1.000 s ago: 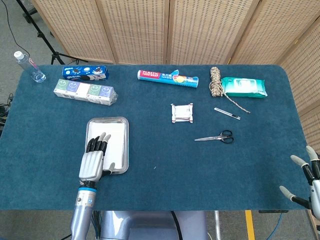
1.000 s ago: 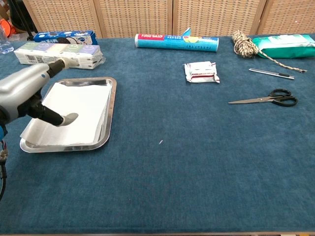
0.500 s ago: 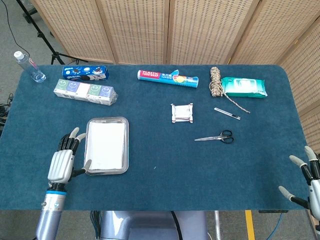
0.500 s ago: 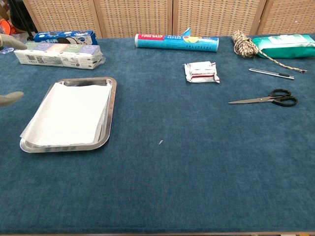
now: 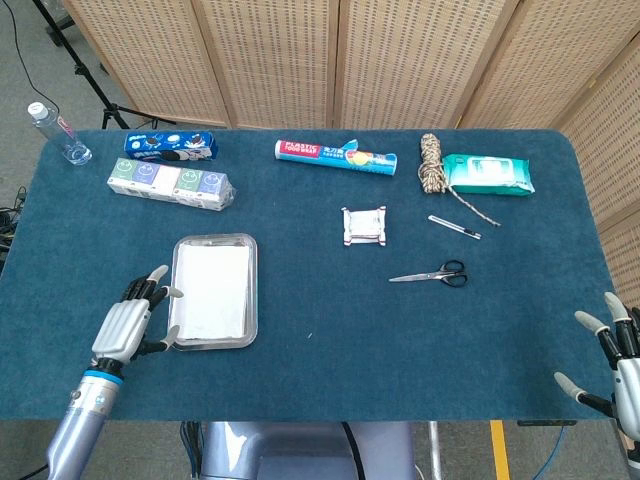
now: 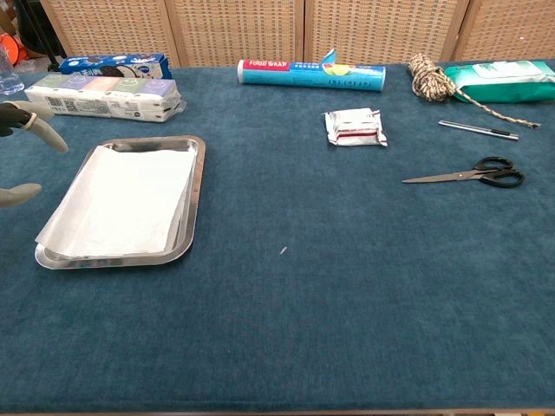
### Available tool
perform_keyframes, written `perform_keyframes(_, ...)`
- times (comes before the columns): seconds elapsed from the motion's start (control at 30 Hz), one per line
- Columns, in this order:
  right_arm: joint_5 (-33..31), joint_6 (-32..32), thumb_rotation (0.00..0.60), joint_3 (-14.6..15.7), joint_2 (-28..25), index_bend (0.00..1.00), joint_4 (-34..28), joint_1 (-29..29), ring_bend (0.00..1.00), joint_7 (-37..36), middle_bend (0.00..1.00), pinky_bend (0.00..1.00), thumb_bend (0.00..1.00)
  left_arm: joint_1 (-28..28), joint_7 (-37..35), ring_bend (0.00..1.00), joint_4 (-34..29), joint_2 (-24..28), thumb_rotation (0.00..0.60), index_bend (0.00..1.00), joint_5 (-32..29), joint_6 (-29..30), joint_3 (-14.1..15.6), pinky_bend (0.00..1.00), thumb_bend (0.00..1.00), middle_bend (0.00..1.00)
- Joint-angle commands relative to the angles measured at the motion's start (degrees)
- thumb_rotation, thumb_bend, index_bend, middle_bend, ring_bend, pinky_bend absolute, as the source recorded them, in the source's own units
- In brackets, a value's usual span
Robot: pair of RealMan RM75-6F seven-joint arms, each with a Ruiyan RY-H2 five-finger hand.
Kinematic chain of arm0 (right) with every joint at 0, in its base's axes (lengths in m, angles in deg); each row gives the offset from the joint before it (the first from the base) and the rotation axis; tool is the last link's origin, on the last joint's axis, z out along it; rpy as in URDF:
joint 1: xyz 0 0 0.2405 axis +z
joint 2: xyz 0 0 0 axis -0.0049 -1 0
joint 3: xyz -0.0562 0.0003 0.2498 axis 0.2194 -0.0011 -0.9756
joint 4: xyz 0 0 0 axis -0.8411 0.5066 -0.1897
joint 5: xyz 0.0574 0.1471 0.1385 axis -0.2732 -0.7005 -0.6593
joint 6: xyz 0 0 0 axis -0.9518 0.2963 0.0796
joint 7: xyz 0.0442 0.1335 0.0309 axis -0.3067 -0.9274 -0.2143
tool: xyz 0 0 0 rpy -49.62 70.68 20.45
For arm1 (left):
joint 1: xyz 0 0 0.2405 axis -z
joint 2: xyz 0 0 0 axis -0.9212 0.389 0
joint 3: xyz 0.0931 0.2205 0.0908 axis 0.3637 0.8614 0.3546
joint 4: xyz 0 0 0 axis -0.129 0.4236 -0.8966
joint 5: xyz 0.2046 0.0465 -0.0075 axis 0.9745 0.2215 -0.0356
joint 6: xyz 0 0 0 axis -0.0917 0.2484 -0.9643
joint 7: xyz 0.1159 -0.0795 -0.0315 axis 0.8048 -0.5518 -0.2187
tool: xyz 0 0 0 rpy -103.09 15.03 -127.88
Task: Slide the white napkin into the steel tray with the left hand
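1. Because the white napkin (image 5: 212, 291) lies flat inside the steel tray (image 5: 249, 243), one edge lapping the near-left rim, we judge the slide complete.
2. We find the left robot hand (image 5: 128, 324) just beside the tray's left rim, fingers spread, holding nothing; we read this as a release posture.
3. We note the right robot hand (image 5: 612, 356) at the bench (image 5: 330, 350) edge, well apart, fingers spread and idle, since the task assigns it nothing.
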Motion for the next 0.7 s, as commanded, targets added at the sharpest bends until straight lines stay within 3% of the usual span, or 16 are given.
perform_keyframes(0.03,-0.11,0.06,0.6,-0.08,-0.04,0.21,0.08,-0.02,0.0,-0.21,0.0,0.0,0.05,4.47,3.7,0.0,-2.72,3.8,0.6,0.32,-6.79,-5.22,-2.28,0.0,0.36,0.0)
perform_keyframes(0.47,-0.22,-0.04,0.6,-0.1,-0.09,0.21,0.08,0.01,0.0,-0.29,0.0,0.0,0.05,11.62,6.92,0.0,-2.38,2.61,0.6,0.32,-19.79,-11.45,-3.44,0.0,0.36,0.0)
perform_keyframes(0.7,-0.39,-0.02,0.6,-0.17,-0.17,0.21,0.16,-0.01,0.0,-0.69,0.0,0.0,0.05,14.54,9.06,0.0,-1.0,0.62,0.6,0.32,-23.62,-11.63,-3.08,0.0,0.36,0.0)
